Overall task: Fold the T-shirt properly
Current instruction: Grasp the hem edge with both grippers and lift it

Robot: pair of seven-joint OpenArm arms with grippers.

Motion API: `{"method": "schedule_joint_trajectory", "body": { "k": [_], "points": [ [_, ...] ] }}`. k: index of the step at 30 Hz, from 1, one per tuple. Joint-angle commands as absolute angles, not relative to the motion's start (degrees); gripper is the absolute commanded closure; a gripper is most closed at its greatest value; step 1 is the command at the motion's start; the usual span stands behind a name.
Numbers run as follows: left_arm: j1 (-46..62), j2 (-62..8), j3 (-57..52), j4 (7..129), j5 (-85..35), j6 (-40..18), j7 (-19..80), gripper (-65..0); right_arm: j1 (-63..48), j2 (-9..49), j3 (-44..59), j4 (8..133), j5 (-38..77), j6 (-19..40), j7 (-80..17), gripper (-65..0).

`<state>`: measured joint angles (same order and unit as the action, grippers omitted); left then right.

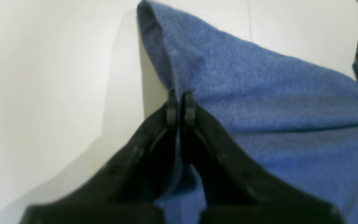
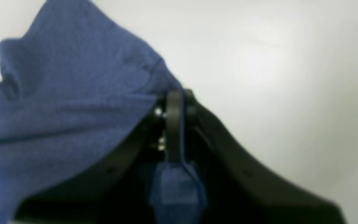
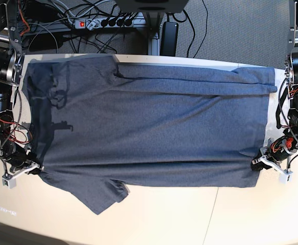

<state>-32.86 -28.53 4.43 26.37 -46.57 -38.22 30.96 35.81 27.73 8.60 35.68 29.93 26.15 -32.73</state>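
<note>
- The T-shirt (image 3: 149, 122) lies spread across the pale tabletop (image 3: 241, 214), long axis running side to side in the base view, plain side up; no lettering shows.
- One short sleeve (image 3: 105, 196) sticks out over the near edge of the garment, flat on the tabletop; the far long edge is turned back on itself in a narrow band (image 3: 200, 84).
- Left end effector (image 1: 180, 104): jaws pressed together, pinching a corner of the T-shirt (image 1: 259, 102); the cloth rises in a fold beyond the fingertips.
- Right end effector (image 2: 179, 102): jaws pressed together, pinching the T-shirt (image 2: 67, 99) edge; a strip of cloth hangs between the fingers.
- In the base view the left end effector (image 3: 264, 162) sits at the right near corner and the right end effector (image 3: 29, 167) at the left near corner.
- Surroundings: a power strip (image 3: 105, 23) and loose black cables (image 3: 200, 25) lie on grey carpet behind the tabletop, well apart from the garment.
- Arm shadows fall over the left part of the cloth.
- No containers in view.
</note>
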Motion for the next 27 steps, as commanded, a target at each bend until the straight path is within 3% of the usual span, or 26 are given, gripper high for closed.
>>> {"method": "schedule_joint_trajectory", "body": {
  "k": [1, 8, 20, 27],
  "points": [
    [-34.6, -30.4, 4.2, 27.6, -48.6, -40.0, 30.9, 0.0, 37.4, 29.7, 8.9, 37.0, 31.2, 31.6, -31.8, 0.0],
    [-34.5, -33.6, 4.2, 27.6, -55.0, -40.0, 35.9, 0.0, 34.8, 32.4, 8.9, 38.8, 37.8, 32.0, -35.0, 0.0],
    [-34.1, -37.5, 4.2, 28.2, -72.8, -40.0, 53.6, 0.0, 20.7, 34.6, 8.9, 56.7, 39.4, 32.0, -35.1, 0.0],
    [-33.6, -38.9, 4.2, 28.3, -79.1, -40.0, 60.2, 0.0, 18.2, 34.4, 8.9, 58.9, 37.4, 32.0, -35.1, 0.0]
  ]
}}
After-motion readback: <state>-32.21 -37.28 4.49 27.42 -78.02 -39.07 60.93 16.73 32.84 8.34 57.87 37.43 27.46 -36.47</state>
